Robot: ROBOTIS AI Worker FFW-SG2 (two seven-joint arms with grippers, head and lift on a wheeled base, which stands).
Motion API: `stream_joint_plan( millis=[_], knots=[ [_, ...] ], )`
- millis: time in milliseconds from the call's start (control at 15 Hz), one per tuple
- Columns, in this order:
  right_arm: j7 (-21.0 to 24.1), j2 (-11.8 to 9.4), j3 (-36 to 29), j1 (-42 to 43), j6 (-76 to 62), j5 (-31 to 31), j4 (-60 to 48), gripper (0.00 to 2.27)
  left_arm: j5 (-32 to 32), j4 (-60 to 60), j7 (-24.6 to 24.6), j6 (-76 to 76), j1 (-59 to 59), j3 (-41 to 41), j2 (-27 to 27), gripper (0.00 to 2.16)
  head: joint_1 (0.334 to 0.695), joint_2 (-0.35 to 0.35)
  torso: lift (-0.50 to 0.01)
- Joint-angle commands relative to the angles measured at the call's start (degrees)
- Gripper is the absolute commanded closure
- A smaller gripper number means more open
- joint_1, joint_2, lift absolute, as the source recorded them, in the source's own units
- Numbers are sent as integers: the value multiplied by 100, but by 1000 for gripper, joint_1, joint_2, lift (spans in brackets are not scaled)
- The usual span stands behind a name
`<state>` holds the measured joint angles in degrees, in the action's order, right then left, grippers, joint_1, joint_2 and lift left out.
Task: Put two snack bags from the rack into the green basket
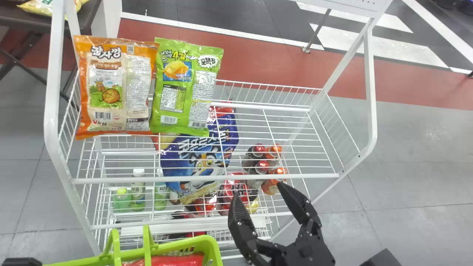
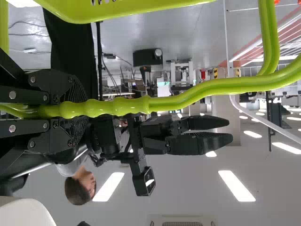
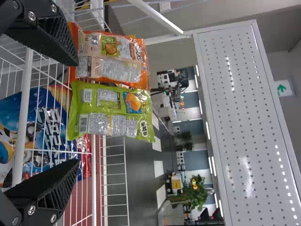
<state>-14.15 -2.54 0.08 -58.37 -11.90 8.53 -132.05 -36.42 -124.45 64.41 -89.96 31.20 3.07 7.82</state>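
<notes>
An orange snack bag [image 1: 117,87] and a green snack bag [image 1: 186,87] stand side by side on the rack's top shelf. In the head view my right gripper [image 1: 257,190] is open over the shelf's near right part, away from both bags. The right wrist view has the orange bag [image 3: 110,59] and green bag [image 3: 112,112] beyond the open right gripper [image 3: 77,113]. Part of my left gripper [image 1: 20,261] shows at the bottom left corner; in the left wrist view this left gripper [image 2: 77,109] is shut on the green basket's handle [image 2: 188,96]. The basket [image 1: 212,245] holds something red.
The white wire rack [image 1: 203,180] has side posts and a perforated panel [image 3: 244,122]. Below the top shelf are a blue bag [image 1: 199,159], bottles [image 1: 138,192] and red packages. Behind the rack's left side stands a dark table [image 1: 83,18] with a yellow bag.
</notes>
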Motion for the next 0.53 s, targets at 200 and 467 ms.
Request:
stream_joint_plan(
  millis=[200, 467],
  knots=[
    [0, -1, 0, 1, -9, 26, -22, 80, 4, 0, 2, -7, -26, 0, -8, 1187, 695, -350, -3],
    [0, -1, 9, 1, -9, 26, -84, 80, 4, -17, 2, -7, -53, 0, 1, 1187, 695, -350, -3]
  ],
)
